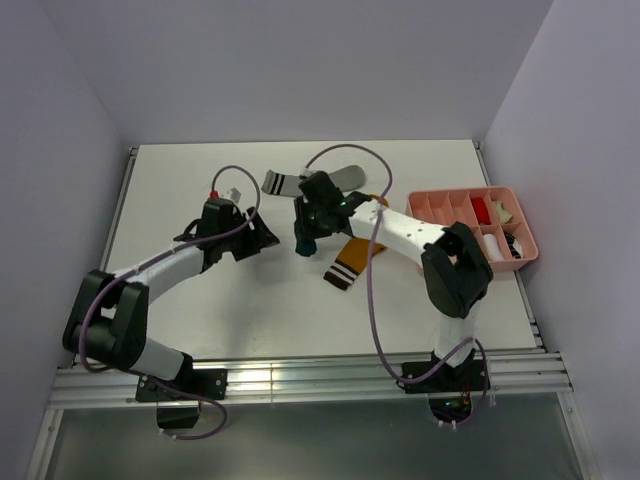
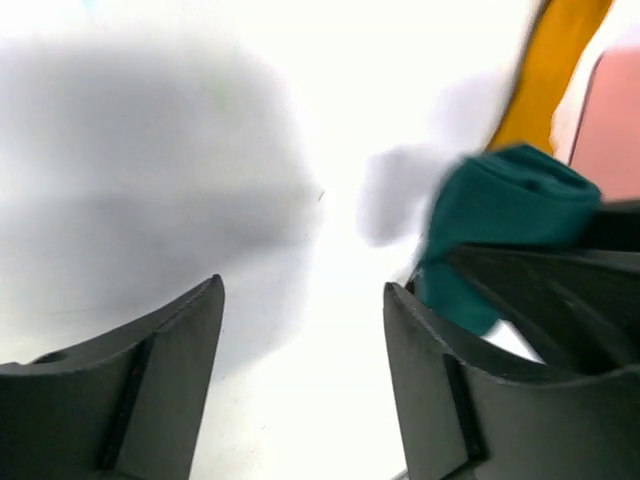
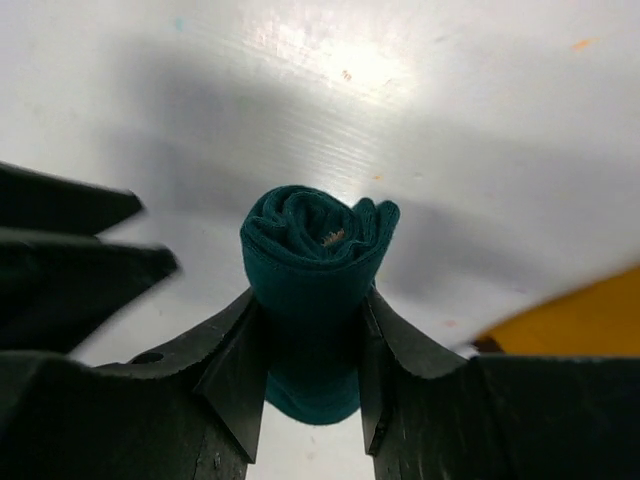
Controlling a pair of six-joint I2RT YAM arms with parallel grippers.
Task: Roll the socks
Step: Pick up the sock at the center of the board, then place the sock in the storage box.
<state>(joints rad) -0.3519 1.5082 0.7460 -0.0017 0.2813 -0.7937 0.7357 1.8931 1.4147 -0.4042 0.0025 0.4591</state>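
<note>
Teal sock [image 3: 315, 270]: sitting rolled into a tight bundle, being held over the table [image 1: 180, 190] near its centre.
Right gripper [image 3: 313, 300]: pinching the roll between both jaws.
Left gripper [image 2: 302, 300]: hovering just beside the roll, jaws standing spread, gripping nothing.
Mustard sock [image 1: 352, 255]: lying flat, just right of the roll.
Grey sock [image 1: 283, 183]: lying further back.
Pink tray [image 1: 460, 192]: sitting at the table's right edge.

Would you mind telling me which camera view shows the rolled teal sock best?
The right wrist view: the teal sock fills the centre, its spiral end sharp, clamped in the right gripper. The left wrist view shows it blurred and partly hidden at the right; the top view shows only a small dark patch.
</note>
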